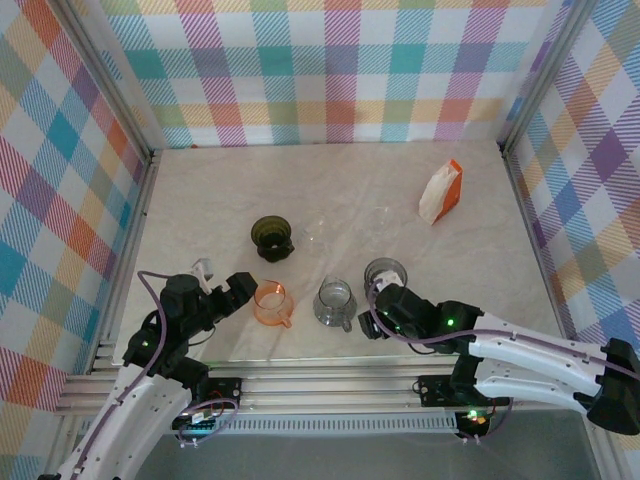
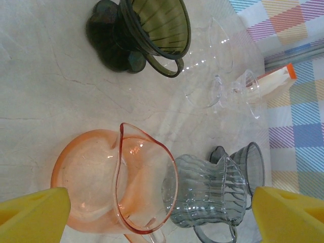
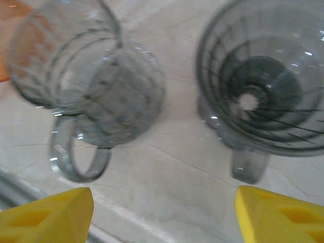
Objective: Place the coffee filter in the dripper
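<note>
Right gripper (image 1: 378, 312): released, empty, hovering by grey dripper (image 1: 385, 272).
Left gripper (image 1: 238, 290): released, empty.
Filter packet (image 1: 441, 192): well apart, unfetched.

Orange pitcher (image 2: 96, 172) and ribbed grey pitcher (image 2: 207, 192) are gleaming as glossy translucent glass; tabletop (image 2: 45, 86) is showing smooth marble-look finish.

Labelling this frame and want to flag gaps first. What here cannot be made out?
Filter pack: too small in the top view to count filters; in the left wrist view clear glassware overlaps it.
Clear glassware: nearly transparent in the top view, outline unclear.
Grey dripper: blurred in the right wrist view, rim cut off by the right edge.
Orange pitcher: handle cut off by the bottom edge, left wrist view.
</note>
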